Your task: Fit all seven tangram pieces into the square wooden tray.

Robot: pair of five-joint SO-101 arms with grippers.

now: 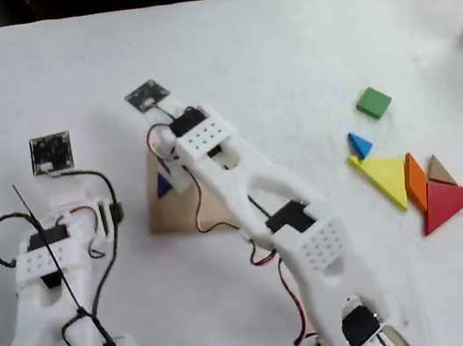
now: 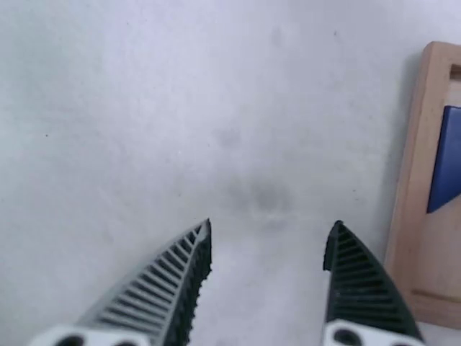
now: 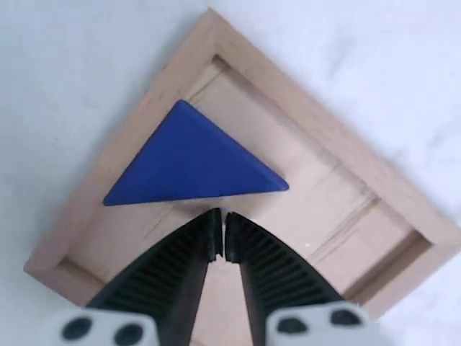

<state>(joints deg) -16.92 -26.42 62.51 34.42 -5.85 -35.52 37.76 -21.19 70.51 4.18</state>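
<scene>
One of the seven pieces is home: the large blue triangle (image 3: pixel 191 162) lies flat inside the wooden tray (image 3: pixel 324 119), set toward one corner, with bare tray floor beside it. Six wait outside, well apart from the tray on the table (image 1: pixel 280 40): a green square (image 1: pixel 373 102), a small blue triangle (image 1: pixel 359 144), a yellow triangle (image 1: pixel 386 175), an orange parallelogram (image 1: pixel 415 182), a tan triangle (image 1: pixel 439 170) and a red triangle (image 1: pixel 446 202), the last four bunched together. By my reckoning you are early in the job.

Your right pincer (image 3: pixel 220 238) hangs over the tray just beside the large blue triangle's long edge, jaws pressed together and holding nothing. Your left pincer (image 2: pixel 266 245) sits over bare table next to the tray's rim, jaws spread wide, empty.

The table is plain white, and the room beyond its far edge is dark.
</scene>
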